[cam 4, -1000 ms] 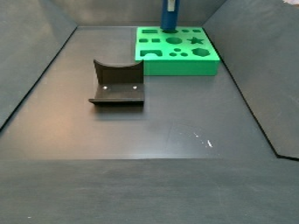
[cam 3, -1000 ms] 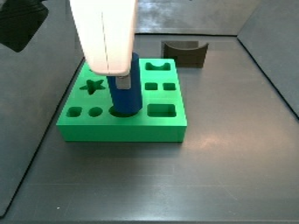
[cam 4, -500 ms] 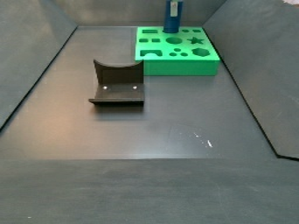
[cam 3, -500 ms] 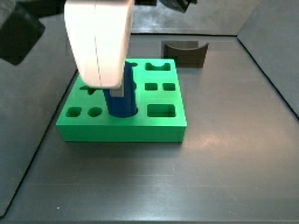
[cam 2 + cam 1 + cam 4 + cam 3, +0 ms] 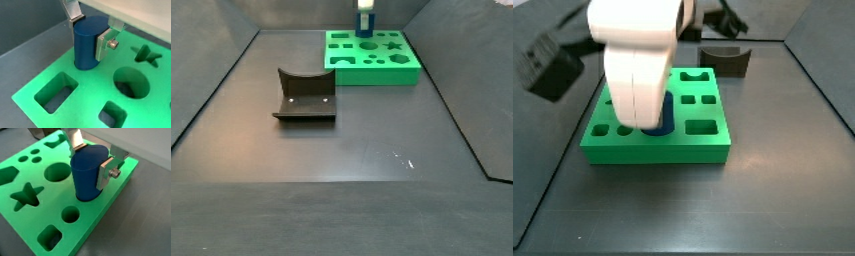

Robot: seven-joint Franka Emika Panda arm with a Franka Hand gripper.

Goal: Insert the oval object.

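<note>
The gripper [image 5: 92, 163] grasps the blue peg [image 5: 89, 174] between its silver fingers [image 5: 103, 44], standing it upright in the green block [image 5: 40, 203]. In a side view the peg's [image 5: 664, 118] foot seems sunk in a hole, though the arm hides most of it. The fixture [image 5: 303, 97] stands well apart on the floor.

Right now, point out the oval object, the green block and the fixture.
oval object [image 5: 89, 175]: a wrist view, on its blue side wall, between the gripper [image 5: 93, 159] fingers.
green block [image 5: 660, 150]: a side view, on its front wall.
fixture [image 5: 305, 96]: a side view, on its curved upright.
</note>
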